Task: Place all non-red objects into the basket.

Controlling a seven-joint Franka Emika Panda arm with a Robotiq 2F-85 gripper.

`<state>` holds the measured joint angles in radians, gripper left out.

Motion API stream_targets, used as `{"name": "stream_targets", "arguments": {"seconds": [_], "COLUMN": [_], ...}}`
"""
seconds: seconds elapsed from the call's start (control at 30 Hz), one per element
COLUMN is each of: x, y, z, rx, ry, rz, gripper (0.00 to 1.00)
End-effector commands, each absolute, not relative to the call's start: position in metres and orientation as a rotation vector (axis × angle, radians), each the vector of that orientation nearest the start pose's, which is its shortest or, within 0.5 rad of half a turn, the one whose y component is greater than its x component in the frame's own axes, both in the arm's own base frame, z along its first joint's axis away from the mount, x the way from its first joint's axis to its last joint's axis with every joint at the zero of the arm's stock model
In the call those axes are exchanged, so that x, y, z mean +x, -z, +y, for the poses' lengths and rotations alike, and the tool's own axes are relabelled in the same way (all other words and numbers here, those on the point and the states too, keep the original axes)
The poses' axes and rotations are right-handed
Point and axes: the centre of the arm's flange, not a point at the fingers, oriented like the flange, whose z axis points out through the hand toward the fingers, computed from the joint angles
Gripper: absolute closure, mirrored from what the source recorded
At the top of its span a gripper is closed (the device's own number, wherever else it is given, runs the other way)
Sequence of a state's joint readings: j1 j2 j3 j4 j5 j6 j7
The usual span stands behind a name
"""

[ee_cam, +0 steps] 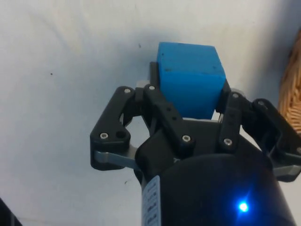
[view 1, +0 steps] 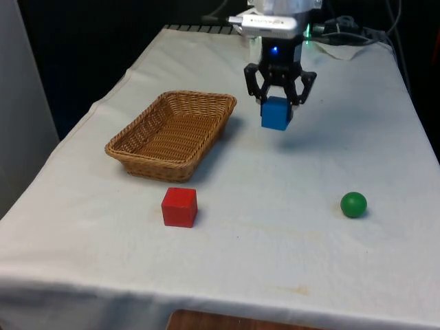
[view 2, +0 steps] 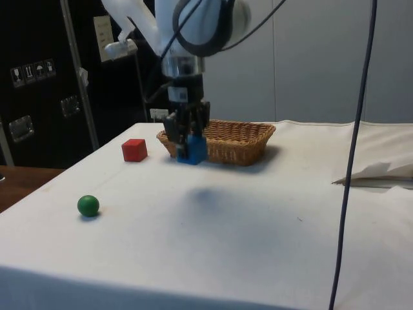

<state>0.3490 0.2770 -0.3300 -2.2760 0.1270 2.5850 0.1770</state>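
Note:
My gripper [view 1: 277, 104] is shut on a blue cube [view 1: 276, 113] and holds it in the air above the cloth, just off the basket's edge on the front view's right. The side view has the blue cube [view 2: 193, 149] hanging in front of the wicker basket [view 2: 248, 137], and the wrist view has the blue cube [ee_cam: 190, 78] clamped between the black fingers [ee_cam: 155, 80]. The oblong wicker basket [view 1: 141, 148] lies toward the front view's left. A green ball [view 1: 353, 204] rests on the cloth at the front view's right. A red cube [view 1: 179, 207] sits in front of the basket.
A dark cable [view 2: 353, 155] hangs down across the side view. Crumpled cloth [view 2: 381, 173] lies near the table's edge there. Open cloth stretches between the red cube and the green ball.

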Motion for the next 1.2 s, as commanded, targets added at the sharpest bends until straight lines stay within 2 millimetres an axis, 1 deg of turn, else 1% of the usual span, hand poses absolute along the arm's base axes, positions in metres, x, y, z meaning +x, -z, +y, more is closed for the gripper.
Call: {"name": "stream_targets", "arguments": {"seconds": [0.0,0.13,0.17,0.2,0.23,0.27,0.37,0.53,0.57,0.6,0.8,0.87,0.9,0.97,1.03,1.1,1.17], "x": [0.542,0.548,0.552,0.553,0.552,0.554,0.559,0.565,0.565,0.566,0.574,0.575,0.574,0.579,0.580,0.583,0.584], "y": [-0.250,-0.265,-0.271,-0.274,-0.270,-0.277,-0.288,-0.301,-0.298,-0.303,-0.316,-0.319,-0.318,-0.323,-0.323,-0.325,-0.324], "z": [0.002,-0.006,-0.010,-0.013,-0.009,-0.015,-0.024,-0.038,-0.034,-0.040,-0.059,-0.064,-0.062,-0.073,-0.075,-0.084,-0.085], "rx": [-3.133,-3.130,-3.129,-3.128,-3.123,-3.129,-3.132,-3.135,-3.130,-3.135,-3.134,-3.134,-3.137,-3.136,-3.137,-3.139,-3.149], "ry": [0.074,0.071,0.069,0.068,0.075,0.065,0.062,0.055,0.064,0.054,0.058,0.063,0.074,0.072,0.073,0.080,0.093], "rz": [0.396,0.407,0.412,0.416,0.412,0.418,0.429,0.441,0.440,0.443,0.449,0.453,0.451,0.456,0.455,0.458,0.460], "gripper": [0.97,0.97,0.97,0.97,0.97,0.97,0.97,0.97,0.97,0.97,0.97,0.97,0.97,0.97,0.97,0.97,0.97]}}
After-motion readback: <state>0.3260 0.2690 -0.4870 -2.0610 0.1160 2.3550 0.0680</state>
